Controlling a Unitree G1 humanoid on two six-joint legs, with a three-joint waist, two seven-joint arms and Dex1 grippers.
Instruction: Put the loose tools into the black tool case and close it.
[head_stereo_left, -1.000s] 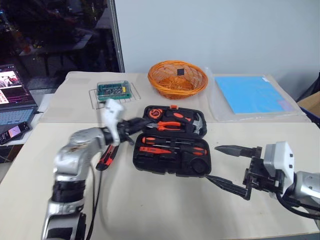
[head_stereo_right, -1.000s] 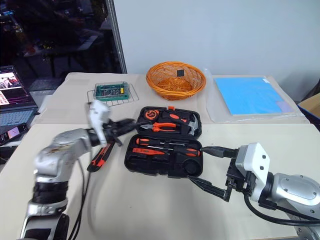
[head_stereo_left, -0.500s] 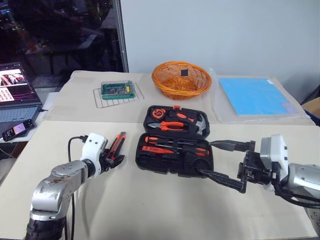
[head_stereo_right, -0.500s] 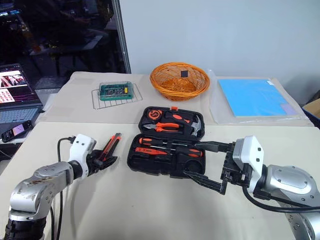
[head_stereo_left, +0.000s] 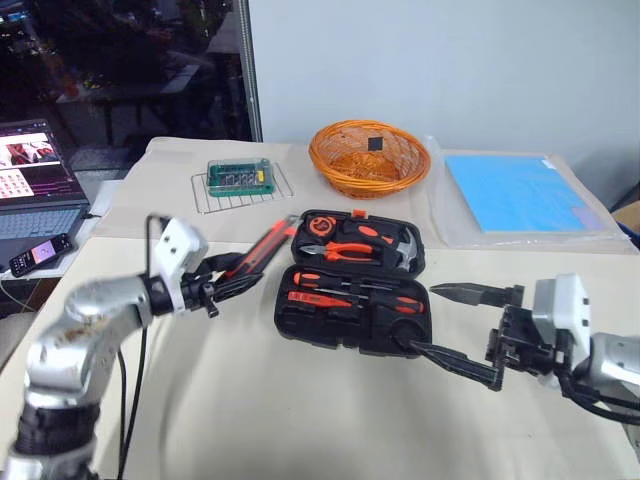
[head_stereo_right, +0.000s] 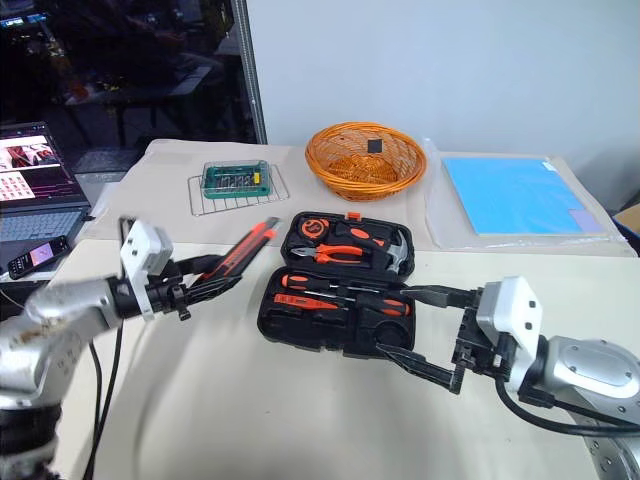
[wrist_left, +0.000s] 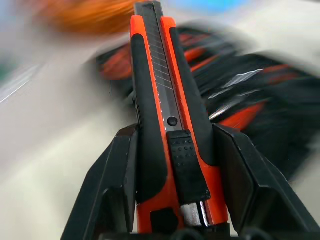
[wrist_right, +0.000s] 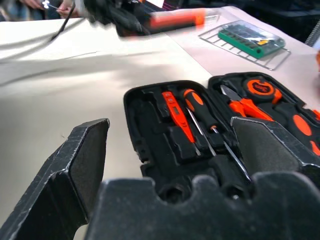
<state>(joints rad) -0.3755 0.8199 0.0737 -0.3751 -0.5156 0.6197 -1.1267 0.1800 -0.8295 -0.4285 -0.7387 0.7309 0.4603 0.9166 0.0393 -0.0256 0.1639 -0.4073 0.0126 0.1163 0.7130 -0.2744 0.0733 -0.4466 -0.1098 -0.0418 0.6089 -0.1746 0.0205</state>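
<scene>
Utility knife (wrist_left: 167, 125) clamped mid-body in left hand (head_stereo_left: 225, 285): light, stiff, slick plastic; right hand (head_stereo_left: 455, 325) spread wide, empty.

Open black plastic hinged tool case (head_stereo_left: 352, 285) sits mid-table. Orange woven basket (head_stereo_left: 369, 156) is behind it; small green box (head_stereo_left: 239, 177) on a wire rack (head_stereo_left: 238, 190) back-left; blue sheet (head_stereo_left: 522, 192) back-right. Laptop (head_stereo_left: 38, 180) and phone (head_stereo_left: 38, 254) far left, off the table.

Head stereo overview; wrist close-ups
</scene>
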